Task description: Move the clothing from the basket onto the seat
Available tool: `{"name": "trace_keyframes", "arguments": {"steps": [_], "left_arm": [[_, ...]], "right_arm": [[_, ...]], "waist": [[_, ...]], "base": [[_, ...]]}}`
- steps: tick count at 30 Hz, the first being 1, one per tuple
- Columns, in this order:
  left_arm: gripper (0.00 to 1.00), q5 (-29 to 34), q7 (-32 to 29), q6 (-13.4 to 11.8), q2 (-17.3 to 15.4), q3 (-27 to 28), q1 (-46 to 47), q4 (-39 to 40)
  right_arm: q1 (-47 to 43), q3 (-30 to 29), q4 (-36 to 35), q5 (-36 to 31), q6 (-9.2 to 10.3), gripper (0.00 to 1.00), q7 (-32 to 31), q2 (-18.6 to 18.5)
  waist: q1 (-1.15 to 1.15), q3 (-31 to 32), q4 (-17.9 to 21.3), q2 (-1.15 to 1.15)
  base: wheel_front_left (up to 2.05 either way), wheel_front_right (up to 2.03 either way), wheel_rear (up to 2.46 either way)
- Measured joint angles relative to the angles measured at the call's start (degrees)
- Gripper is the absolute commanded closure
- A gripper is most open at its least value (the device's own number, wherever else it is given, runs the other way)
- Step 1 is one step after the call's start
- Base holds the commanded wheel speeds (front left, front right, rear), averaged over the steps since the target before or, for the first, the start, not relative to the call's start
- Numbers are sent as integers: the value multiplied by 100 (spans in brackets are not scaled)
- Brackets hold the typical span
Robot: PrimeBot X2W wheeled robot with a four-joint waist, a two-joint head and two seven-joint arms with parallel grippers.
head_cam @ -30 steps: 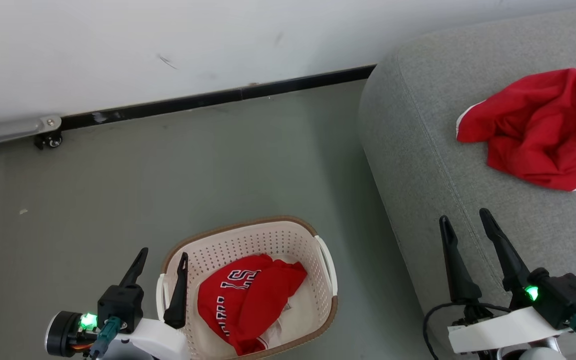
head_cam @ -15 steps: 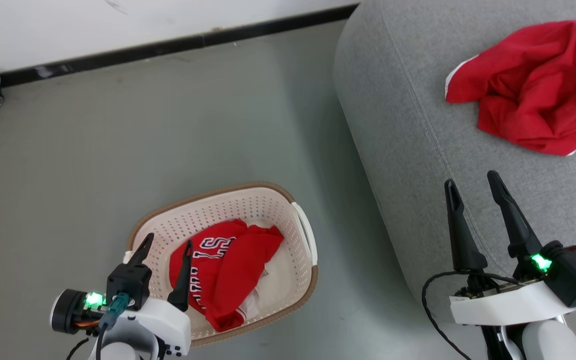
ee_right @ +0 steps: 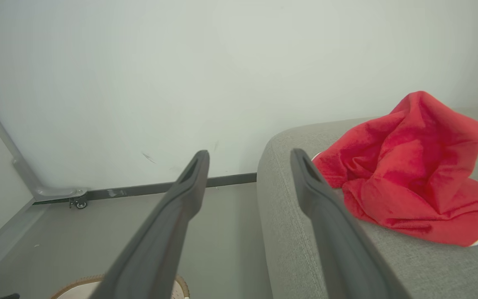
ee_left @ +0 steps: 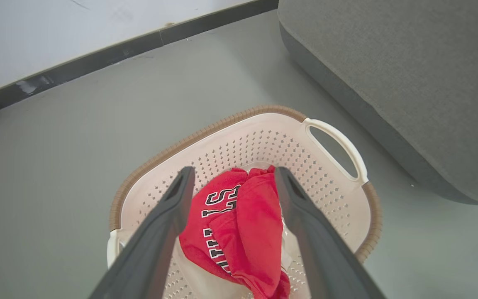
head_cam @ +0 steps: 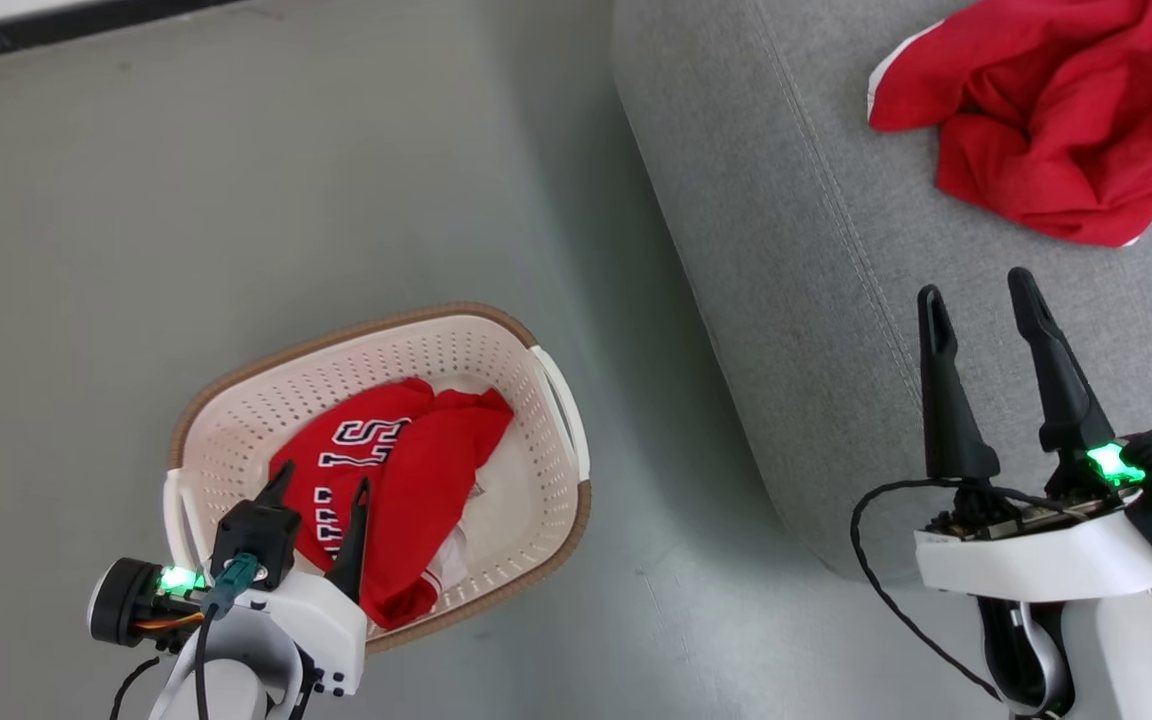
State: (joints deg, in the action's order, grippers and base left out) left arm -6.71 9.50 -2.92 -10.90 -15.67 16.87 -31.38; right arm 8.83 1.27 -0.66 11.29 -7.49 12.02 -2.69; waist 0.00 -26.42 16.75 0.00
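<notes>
The head view looks steeply down on the floor (head_cam: 286,180), with the basket (head_cam: 266,400) lower left and the seat (head_cam: 816,300) at right. The left wrist view sits close above that basket, tilted down. The right wrist view looks nearly level over the seat's corner toward the wall (ee_right: 222,62), sharing the red garment (ee_right: 409,174) with the head view.
</notes>
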Motion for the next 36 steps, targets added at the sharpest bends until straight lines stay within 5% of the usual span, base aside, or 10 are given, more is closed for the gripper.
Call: {"name": "trace_keyframes", "arguments": {"steps": [23,36], "left_arm": [[0,151,-403,246,-376,-133,166,-388],[0,474,-1218,702,-703,-578,593,-387]], "right_arm": [[887,-15,133,142,0,0,160,4],[1170,86,424,346,0,0,212,8]], "waist": [[0,-983,482,0],[0,-1344,645,0]], "base": [[0,0,0],[0,0,0]]}}
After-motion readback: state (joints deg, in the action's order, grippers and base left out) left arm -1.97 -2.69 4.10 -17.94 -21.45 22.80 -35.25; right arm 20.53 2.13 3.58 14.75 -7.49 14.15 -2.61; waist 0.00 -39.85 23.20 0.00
